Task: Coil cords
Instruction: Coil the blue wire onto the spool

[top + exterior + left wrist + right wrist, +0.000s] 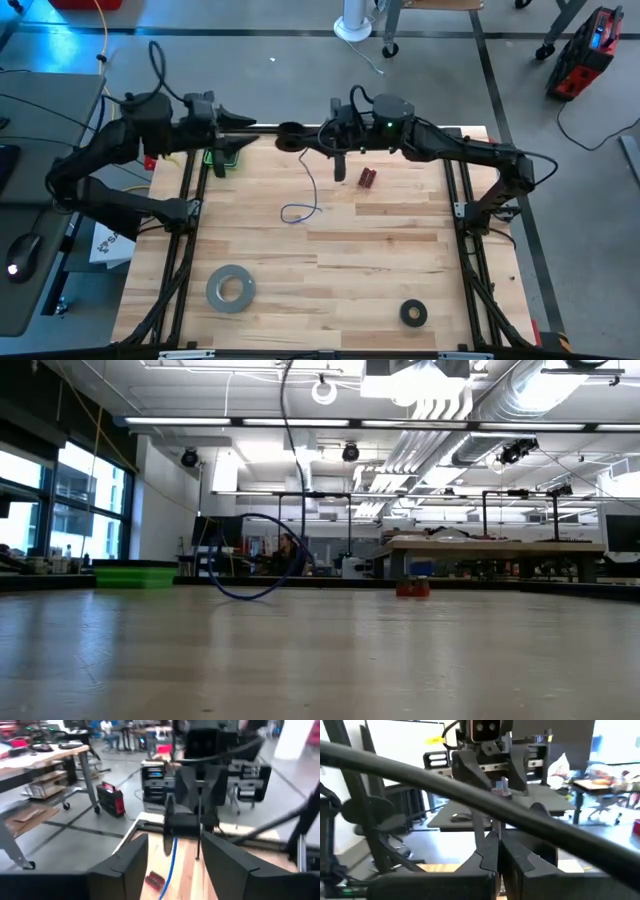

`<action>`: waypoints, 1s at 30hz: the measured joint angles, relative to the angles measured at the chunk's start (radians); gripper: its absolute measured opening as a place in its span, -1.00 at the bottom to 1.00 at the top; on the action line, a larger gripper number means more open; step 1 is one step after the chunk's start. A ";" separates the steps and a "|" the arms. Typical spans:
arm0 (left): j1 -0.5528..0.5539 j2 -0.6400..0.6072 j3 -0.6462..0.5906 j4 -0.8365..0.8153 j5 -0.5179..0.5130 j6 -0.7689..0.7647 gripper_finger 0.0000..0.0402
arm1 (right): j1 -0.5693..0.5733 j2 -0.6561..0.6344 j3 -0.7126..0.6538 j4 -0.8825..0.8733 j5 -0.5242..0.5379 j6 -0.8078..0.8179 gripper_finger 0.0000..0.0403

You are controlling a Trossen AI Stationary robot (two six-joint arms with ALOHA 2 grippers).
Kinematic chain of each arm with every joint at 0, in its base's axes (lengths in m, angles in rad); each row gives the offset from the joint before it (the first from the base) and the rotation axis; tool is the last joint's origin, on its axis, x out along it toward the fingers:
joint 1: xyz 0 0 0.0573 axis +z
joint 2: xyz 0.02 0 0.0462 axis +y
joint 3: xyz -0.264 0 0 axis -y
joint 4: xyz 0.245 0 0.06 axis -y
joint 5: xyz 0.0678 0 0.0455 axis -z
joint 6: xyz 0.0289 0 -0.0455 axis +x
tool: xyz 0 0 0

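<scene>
The thin blue cord (307, 172) hangs from a small black spool (290, 136) held above the table's far edge. Its lower end lies in a loose loop on the wood (297, 212); in the low view the loop (250, 560) stands up from the table. My right gripper (312, 137) is shut on the spool, which also shows in the left wrist view (182, 824). My left gripper (256, 128) is open and level, pointing toward the table's right. Its fingertips are a short way left of the spool and touch nothing. My right gripper holds the black spool (184, 826) between its two fingers (187, 790), coming level from the table's right side. The spool is lifted clear of the table. The blue cord (172, 855) hangs slack below it, and its loop rests on the table.
A small red object (367, 178) lies on the wood near the right gripper. A green object (222, 156) sits under the left arm. A grey tape roll (231, 288) and a black ring (413, 313) lie near the front edge. The table's middle is bare wood (380, 250).
</scene>
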 joint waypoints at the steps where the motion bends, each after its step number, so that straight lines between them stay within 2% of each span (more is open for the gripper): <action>1: -0.003 0.009 0.000 -0.003 0.001 0.009 -0.07 | 0.001 0.006 0.000 0.010 -0.006 0.014 -1.00; 8: -0.017 0.056 -0.001 0.062 0.045 -0.001 0.08 | 0.002 0.011 0.000 0.037 -0.004 0.019 -1.00; 14: -0.017 0.088 -0.003 0.072 0.099 -0.005 0.07 | 0.002 0.011 0.000 0.058 0.003 0.019 -1.00; 19: -0.017 0.100 -0.002 0.083 0.103 0.011 -0.01 | 0.002 0.011 0.000 0.058 0.006 0.019 -1.00; 24: -0.017 0.099 -0.002 0.100 0.105 0.018 -0.21 | 0.002 0.011 0.000 0.059 0.007 0.019 -1.00; 30: -0.017 0.099 -0.002 0.093 0.103 0.026 -0.72 | 0.003 0.011 0.000 0.056 0.004 0.012 -1.00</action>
